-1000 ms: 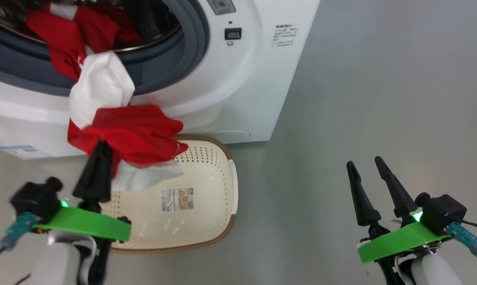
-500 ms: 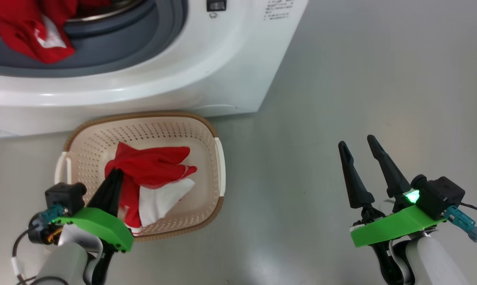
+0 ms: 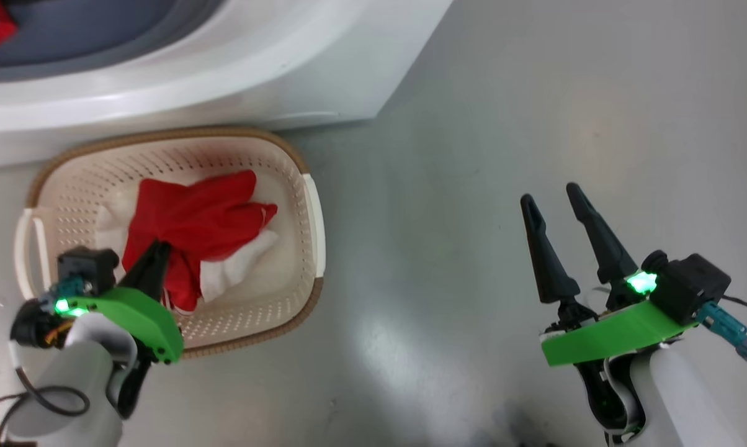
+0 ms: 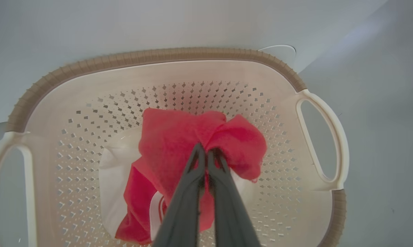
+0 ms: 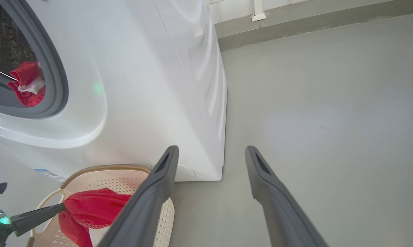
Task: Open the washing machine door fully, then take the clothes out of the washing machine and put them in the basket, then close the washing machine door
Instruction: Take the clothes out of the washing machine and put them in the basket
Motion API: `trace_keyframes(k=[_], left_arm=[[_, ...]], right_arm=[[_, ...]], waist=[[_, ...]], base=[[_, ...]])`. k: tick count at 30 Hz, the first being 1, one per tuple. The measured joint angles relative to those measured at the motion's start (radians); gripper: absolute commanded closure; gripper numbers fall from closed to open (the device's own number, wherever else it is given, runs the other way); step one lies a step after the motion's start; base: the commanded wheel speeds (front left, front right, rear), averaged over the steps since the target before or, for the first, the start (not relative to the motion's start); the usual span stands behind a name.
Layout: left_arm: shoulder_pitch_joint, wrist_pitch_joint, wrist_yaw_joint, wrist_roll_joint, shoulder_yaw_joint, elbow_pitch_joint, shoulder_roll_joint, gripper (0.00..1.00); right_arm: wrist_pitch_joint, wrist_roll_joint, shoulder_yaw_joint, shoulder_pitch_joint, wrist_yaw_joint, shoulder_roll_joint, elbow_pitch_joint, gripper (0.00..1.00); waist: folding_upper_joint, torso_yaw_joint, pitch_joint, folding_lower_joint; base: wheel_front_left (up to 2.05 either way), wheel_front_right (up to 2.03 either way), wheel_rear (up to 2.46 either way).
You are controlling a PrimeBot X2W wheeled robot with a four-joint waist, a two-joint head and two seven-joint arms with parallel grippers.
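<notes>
Left gripper (image 4: 206,152) pinches the soft red-and-white garment (image 4: 179,144) inside the cream perforated plastic basket (image 4: 158,56), near its middle; right gripper (image 3: 550,202) hangs open above grey floor (image 3: 504,124).

**Head view:** mounted high, facing steeply down at the grey floor (image 3: 504,112) from middle distance. The basket (image 3: 268,174) is at lower left, and the lower front of the washing machine (image 3: 255,68) runs along the top edge.

**Left wrist view:** close above the basket, facing down into it past the fingers (image 4: 186,206) of the left gripper (image 4: 205,152). The red garment (image 4: 172,137) is at centre.

**Right wrist view:** set low, facing forward and slightly down between the fingers (image 5: 148,206) of the right gripper (image 5: 211,149) at the machine's front corner and side. The wall skirting (image 5: 313,20) is far off.

**Shared:** the basket and red garment are in all three views. The drum opening (image 5: 18,51) is in the head and right wrist views.
</notes>
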Motion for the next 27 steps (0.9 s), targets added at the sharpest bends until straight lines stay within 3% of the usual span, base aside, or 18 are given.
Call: trace_keyframes(k=[15,16,18,19,20,27], left_arm=[[-0.139,0.000,0.000,-0.098,-0.119,0.092,0.044,1.00],[-0.142,0.000,0.000,-0.102,-0.121,0.094,0.044,0.96],[-0.144,0.000,0.000,-0.115,-0.126,0.099,0.045,0.56],[-0.144,0.000,0.000,-0.121,-0.128,0.100,0.046,0.16],[-0.144,0.000,0.000,-0.126,-0.129,0.100,0.046,0.00],[-0.144,0.000,0.000,-0.142,-0.133,0.101,0.046,0.00]], right_arm=[[0.000,0.001,0.014,-0.054,0.000,0.000,-0.043,0.00],[0.000,0.001,0.014,-0.054,0.000,0.000,-0.044,0.00],[0.000,0.001,0.012,-0.055,0.000,0.000,-0.044,0.00],[0.000,0.001,0.010,-0.055,0.000,0.000,-0.044,0.00],[0.000,0.001,0.007,-0.055,0.000,0.000,-0.043,0.00],[0.000,0.000,-0.001,-0.055,0.000,0.000,-0.035,0.00]], waist=[[0.0000,-0.024,0.147,0.0000],[0.0000,-0.024,0.152,0.0000],[0.0000,-0.024,0.157,0.0000],[0.0000,-0.022,0.157,0.0000],[0.0000,-0.021,0.156,0.0000],[0.0000,-0.011,0.137,0.0000]], base=[[0.00,0.00,0.00],[0.00,0.00,0.00],[0.00,0.00,0.00],[0.00,0.00,0.00],[0.00,0.00,0.00],[0.00,0.00,0.00]])
